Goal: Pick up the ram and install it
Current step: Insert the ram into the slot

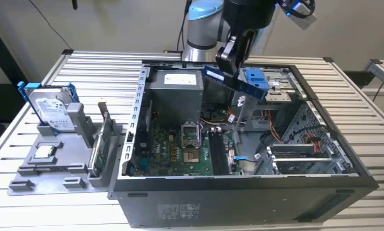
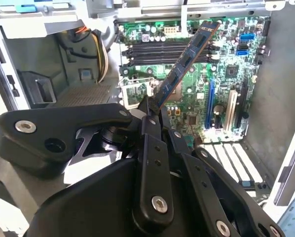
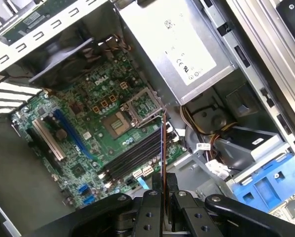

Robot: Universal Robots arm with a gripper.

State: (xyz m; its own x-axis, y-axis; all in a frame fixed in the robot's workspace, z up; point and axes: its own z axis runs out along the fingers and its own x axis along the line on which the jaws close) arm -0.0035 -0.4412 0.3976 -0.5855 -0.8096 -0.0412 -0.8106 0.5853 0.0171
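Observation:
My gripper (image 1: 229,61) hangs above the open computer case (image 1: 134,144), shut on the ram (image 1: 233,81), a slim dark blue stick held level over the back of the case. In the second wrist view the ram (image 2: 184,64) sticks out slantwise from between the black fingers (image 2: 150,118), above the green motherboard (image 2: 197,103) and its row of black memory slots (image 2: 152,52). In the first wrist view the ram (image 3: 162,148) shows edge-on as a thin line rising from the fingers (image 3: 150,202), over the memory slots (image 3: 132,158).
A grey fixture (image 1: 57,159) on the exterior view's left holds a silver hard drive with blue rails (image 1: 50,108), a green circuit card (image 1: 101,139) and a small chip (image 1: 44,152). Inside the case sit the power supply (image 1: 174,91), cables and a blue drive bracket (image 1: 256,79).

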